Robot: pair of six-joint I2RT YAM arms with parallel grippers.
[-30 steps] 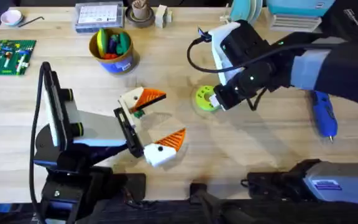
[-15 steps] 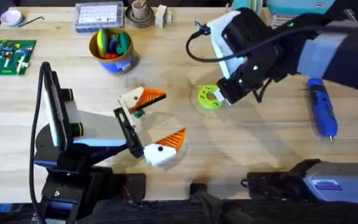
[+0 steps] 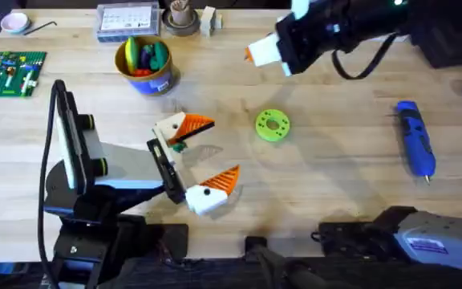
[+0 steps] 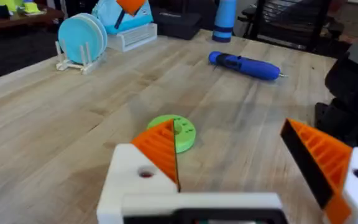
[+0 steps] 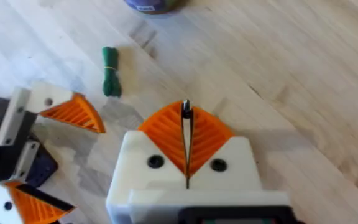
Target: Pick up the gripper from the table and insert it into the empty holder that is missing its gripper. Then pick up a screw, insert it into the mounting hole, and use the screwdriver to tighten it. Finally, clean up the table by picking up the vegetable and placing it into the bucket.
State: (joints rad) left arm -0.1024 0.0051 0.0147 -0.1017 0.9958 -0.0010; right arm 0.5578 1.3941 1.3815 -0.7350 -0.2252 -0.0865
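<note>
Right gripper (image 3: 253,54) raised over far table (image 3: 335,193), apparently closed; left gripper (image 3: 207,156) spread beside green disc (image 3: 272,125).

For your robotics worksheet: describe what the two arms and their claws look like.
Both arms are black with black cables. Each claw, the left claw and the right claw, has white blocks carrying orange ribbed wedge fingers, with dark screw holes in the blocks.

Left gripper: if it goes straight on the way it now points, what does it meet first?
Most likely the green disc, just ahead of the left gripper, a little toward one finger. Height is unclear, so it may pass over the disc toward the screwdriver.
</note>
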